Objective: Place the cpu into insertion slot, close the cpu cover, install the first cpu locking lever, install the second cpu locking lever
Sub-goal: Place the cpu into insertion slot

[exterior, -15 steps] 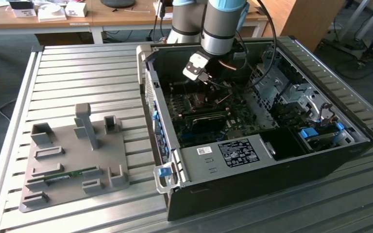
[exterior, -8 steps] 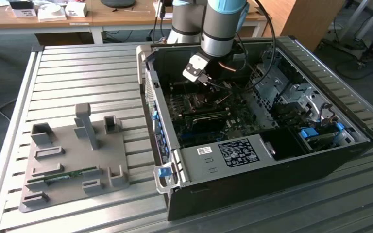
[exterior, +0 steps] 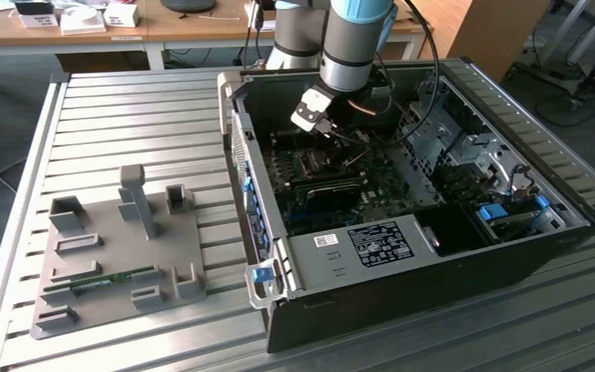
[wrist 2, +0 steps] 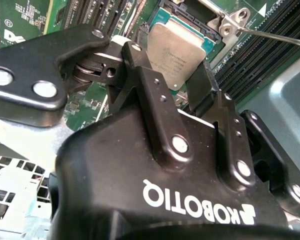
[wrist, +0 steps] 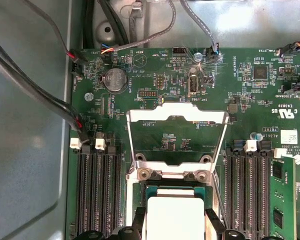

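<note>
The cpu [wrist: 172, 216], a flat square chip with a pale grey metal top, sits between my gripper's two black fingers [wrist: 140, 227]. It is directly over the insertion slot [wrist: 152, 188], whose dark frame shows around it. In the second wrist view the cpu [wrist 2: 176, 47] is pinched by the gripper [wrist 2: 170, 70], a little above the insertion slot [wrist 2: 210, 44]. The cpu cover [wrist: 177, 114] is swung open, lying back on the green board beyond the slot. A thin metal locking lever [wrist 2: 275, 36] stands free beside the slot. In the exterior view the gripper [exterior: 324, 133] reaches down into the open computer case.
Long black memory slots [wrist: 97, 195] flank the socket on both sides. Cables [wrist: 50, 100] run along the case wall near the board's edge. The case [exterior: 401, 256] lies open on a slatted metal table, with a grey fixture plate [exterior: 122, 256] at the exterior view's left.
</note>
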You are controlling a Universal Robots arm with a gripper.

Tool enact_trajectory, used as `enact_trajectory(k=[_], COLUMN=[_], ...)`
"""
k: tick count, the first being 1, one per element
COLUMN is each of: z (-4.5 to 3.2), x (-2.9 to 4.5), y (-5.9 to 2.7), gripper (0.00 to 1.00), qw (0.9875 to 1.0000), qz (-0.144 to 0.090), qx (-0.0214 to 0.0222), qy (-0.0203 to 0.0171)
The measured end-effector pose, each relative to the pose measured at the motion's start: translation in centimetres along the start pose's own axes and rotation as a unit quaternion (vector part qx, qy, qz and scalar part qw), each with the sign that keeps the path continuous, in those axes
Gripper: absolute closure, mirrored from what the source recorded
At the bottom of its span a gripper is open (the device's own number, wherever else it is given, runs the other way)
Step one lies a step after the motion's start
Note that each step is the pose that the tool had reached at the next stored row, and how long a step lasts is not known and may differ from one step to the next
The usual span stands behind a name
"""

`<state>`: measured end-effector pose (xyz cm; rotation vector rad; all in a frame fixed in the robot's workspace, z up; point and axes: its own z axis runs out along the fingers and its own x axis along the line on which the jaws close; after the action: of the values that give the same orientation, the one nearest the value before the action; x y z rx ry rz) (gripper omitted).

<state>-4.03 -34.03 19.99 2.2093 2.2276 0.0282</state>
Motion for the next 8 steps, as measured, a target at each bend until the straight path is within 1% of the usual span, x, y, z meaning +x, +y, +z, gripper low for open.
enact_trajectory(k=[4, 5, 6, 8], z=[0.01, 0.03, 0.04, 0.02], x=[0.00, 0.01, 0.01, 0.00], y=[0.00, 0.00, 0.01, 0.00], gripper=[0.46, 0.46, 0.46, 0.46], qw=[1.0000, 1.0000, 1.0000, 1.0000], qz=[0.000, 0.000, 0.000, 0.000], qx=[0.0001, 0.0017, 0.0050, 0.0056], qy=[0.0000, 0.0002, 0.0004, 0.0001])
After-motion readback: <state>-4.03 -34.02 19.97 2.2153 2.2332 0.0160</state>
